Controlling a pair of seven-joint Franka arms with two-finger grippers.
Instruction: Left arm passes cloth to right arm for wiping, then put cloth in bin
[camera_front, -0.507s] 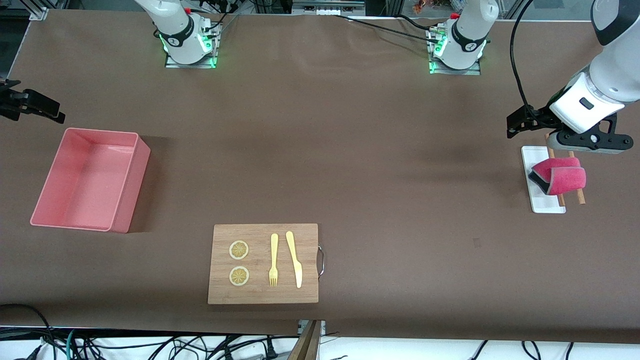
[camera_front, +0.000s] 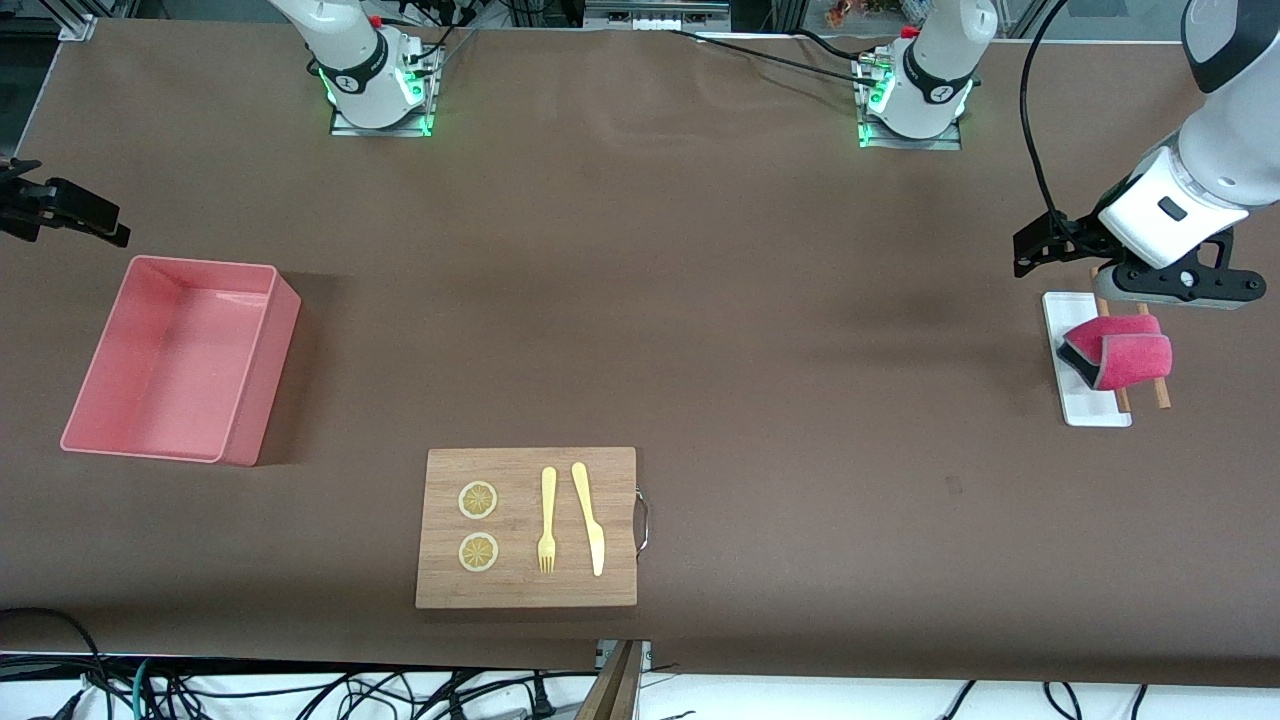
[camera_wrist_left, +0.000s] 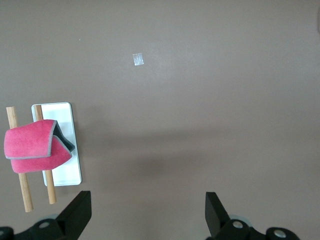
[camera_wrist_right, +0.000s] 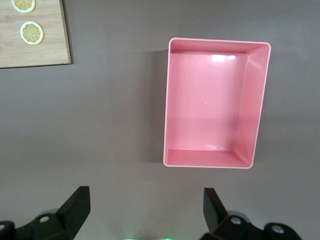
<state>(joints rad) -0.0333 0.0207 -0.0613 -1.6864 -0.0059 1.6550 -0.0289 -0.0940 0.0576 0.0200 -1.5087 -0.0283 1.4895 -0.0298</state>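
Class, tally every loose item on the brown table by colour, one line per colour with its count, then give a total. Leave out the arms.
Pink: 2, the cloth and the bin
Yellow: 4, two lemon slices, a fork, a knife
Wood: 3, the cutting board and two sticks
White: 1, the tray
Total: 10

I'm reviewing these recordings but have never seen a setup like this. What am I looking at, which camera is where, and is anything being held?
Two white robot arms stand at a brown table. One picture looks down from across the table; the other two come from cameras on each wrist. The left end effector hangs open above the pink cloth, which is draped over two wooden sticks on a white tray. The right end effector waits open near the pink bin. A cutting board carries lemon slices, a fork and a knife. Nothing is held.
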